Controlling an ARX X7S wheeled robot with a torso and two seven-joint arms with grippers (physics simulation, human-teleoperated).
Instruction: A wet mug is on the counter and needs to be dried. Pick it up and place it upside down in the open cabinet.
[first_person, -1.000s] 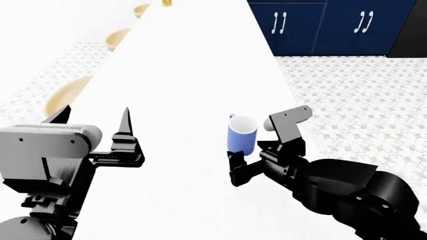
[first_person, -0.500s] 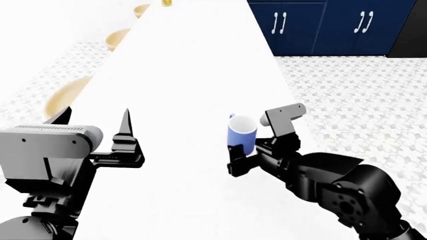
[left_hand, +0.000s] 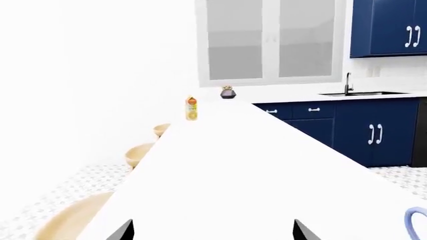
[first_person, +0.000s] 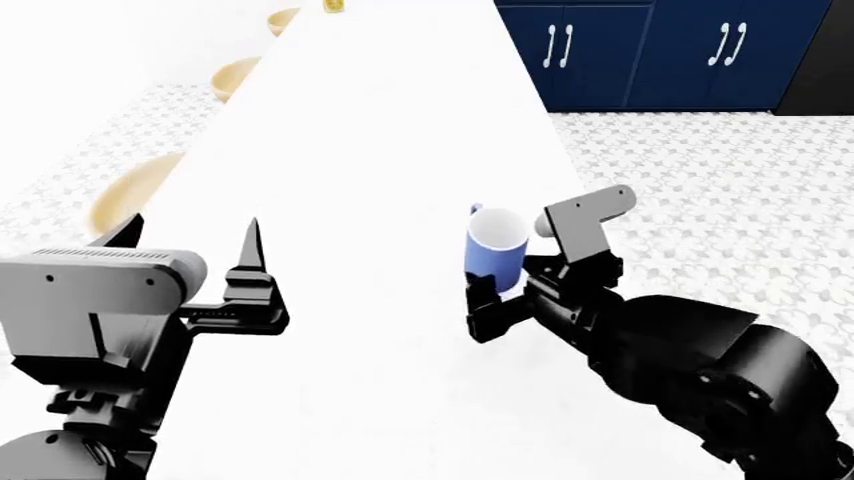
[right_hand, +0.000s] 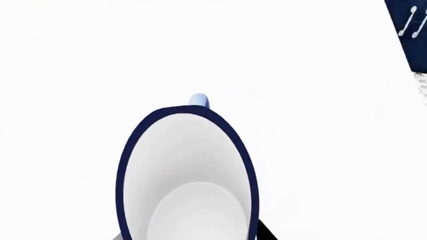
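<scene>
The mug (first_person: 493, 255) sits mouth-up near the right edge of the long white surface (first_person: 374, 150), gripped low on its body by the right end effector (first_person: 514, 300), whose black fingers close on either side of the cylinder; whether its base is still touching the surface cannot be told from the head view. The right wrist view looks straight down into the mug's (right_hand: 187, 170) pale interior, its dark rim a tilted oval and the thin loop handle (right_hand: 199, 100) pointing away from the wrist. The left end effector (first_person: 187, 255) hovers over the surface well apart from the mug, its two pointed fingers spread wide and holding nothing. The mug looks small, rigid and light, so weight should be no trouble, but a wet glazed wall is probably slippery, and a round body can twist between flat pads. A hold across the middle of the body, clear of the handle, seems soundest, since it leaves the rim free to be set down when the mug is inverted. Firm, steady pressure is likely needed during the flip, as a drop could chip it. The open cabinet is not visible in these views.
</scene>
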